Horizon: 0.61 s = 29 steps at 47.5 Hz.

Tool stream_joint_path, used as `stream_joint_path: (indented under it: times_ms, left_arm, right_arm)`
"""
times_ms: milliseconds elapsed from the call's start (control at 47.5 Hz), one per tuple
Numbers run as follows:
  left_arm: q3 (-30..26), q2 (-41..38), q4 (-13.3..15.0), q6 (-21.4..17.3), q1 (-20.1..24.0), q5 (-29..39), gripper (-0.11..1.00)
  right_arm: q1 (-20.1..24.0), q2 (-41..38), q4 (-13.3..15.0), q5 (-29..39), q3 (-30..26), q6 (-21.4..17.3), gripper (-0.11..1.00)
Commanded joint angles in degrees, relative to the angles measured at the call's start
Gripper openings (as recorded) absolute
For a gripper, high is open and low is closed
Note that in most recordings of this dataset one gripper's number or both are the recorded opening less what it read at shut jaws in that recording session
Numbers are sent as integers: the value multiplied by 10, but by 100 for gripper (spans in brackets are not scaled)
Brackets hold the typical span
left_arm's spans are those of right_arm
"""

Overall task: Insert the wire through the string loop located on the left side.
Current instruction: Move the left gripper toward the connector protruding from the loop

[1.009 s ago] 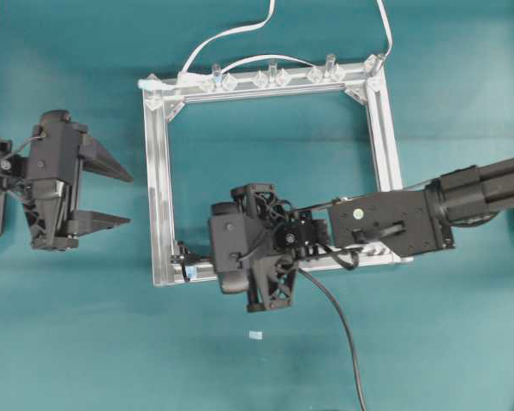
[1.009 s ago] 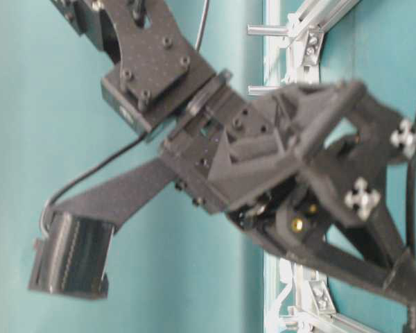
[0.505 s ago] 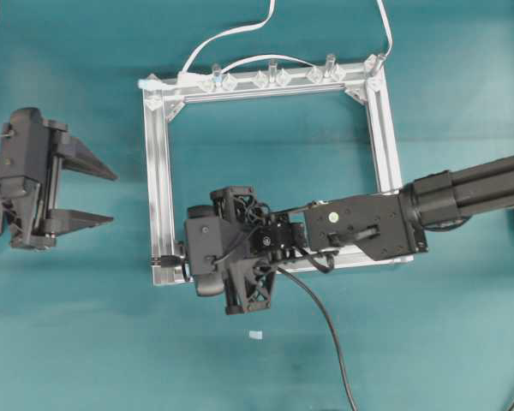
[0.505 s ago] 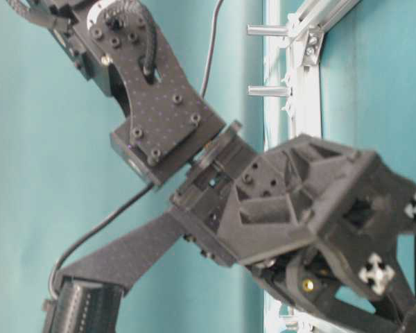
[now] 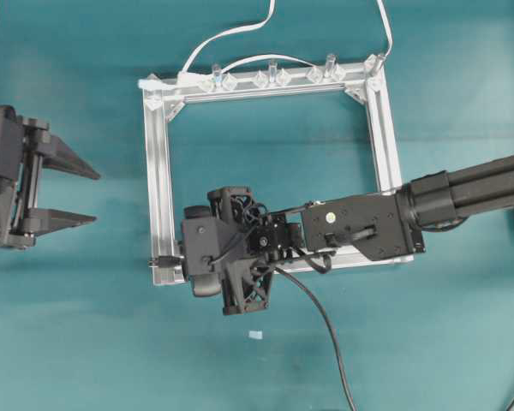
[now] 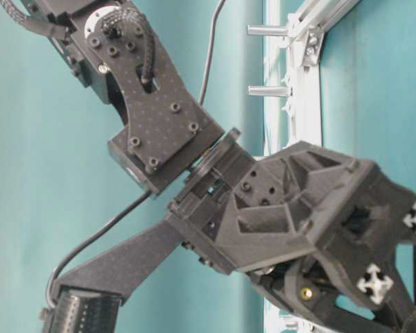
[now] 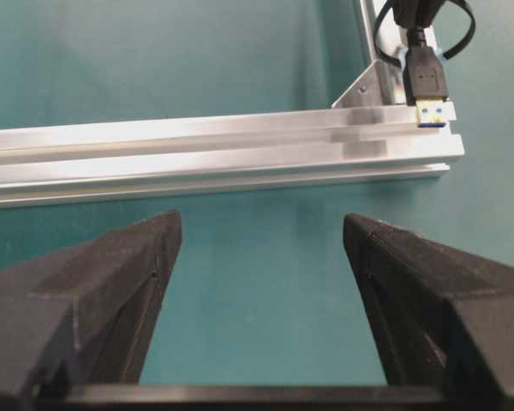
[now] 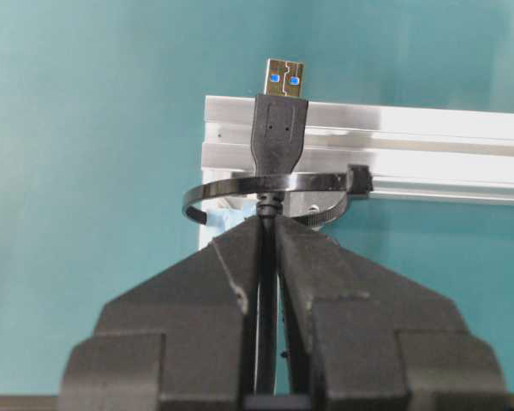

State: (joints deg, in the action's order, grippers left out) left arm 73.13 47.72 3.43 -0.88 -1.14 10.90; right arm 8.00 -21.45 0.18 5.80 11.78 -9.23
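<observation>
Since a second ago your right arm has slid leftward along the square silver aluminium frame (image 5: 161, 184), carrying the plug to its lower-left corner, while your left arm has backed toward the picture's left edge. Your right gripper (image 8: 271, 224) is clamped on the long thin black wire (image 5: 325, 325) just behind its USB plug (image 8: 280, 120). That plug has already passed through the thin dark string loop (image 8: 240, 185), its metal tip now over the frame bar. Your left gripper (image 7: 257, 248) stands wide and empty, facing the tip from outside the frame. I judge the threading nearly done; a handover looks next.
</observation>
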Motion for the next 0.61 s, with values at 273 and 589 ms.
stream_joint_path:
  times_ms: [273, 589]
  left_arm:
    - [-8, 6, -1, 5, -3, 11, 79]
    - [-30, -18, 0, 26, -60, 18, 79]
  right_arm:
    - [2, 12, 2, -3, -16, 2, 7]
    - [2, 12, 2, -4, -16, 2, 7]
